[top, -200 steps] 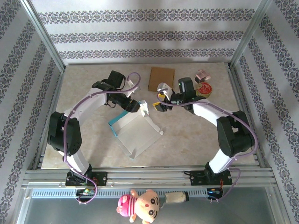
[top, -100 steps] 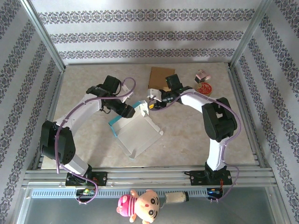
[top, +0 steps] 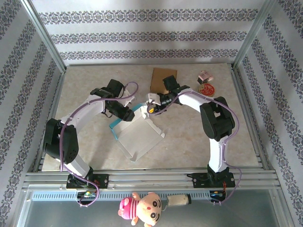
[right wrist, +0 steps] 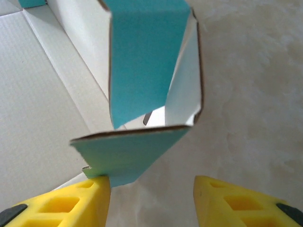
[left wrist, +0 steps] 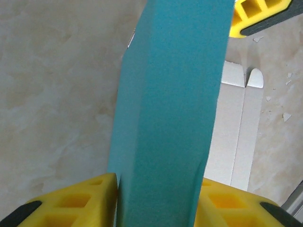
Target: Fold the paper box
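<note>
Overhead, the paper box (top: 141, 135) lies half-formed near the middle of the bench (top: 199, 137), its white inside facing up and teal walls raised along its far-left edge. The left hand (top: 129, 113) and right hand (top: 151, 106) meet at the box's far corner, and a brown cardboard sheet (top: 163, 79) lies flat on the bench beyond them. Seen from the left wrist, a teal wall (left wrist: 170, 109) stands upright between the yellow fingers (left wrist: 71, 205) and touches both, so the left hand is closed on it. From the right wrist, the right hand's jaws are parted with bare bench in the gap. A folded teal flap (right wrist: 128, 156) touches one fingertip (right wrist: 94, 187) without being gripped.
</note>
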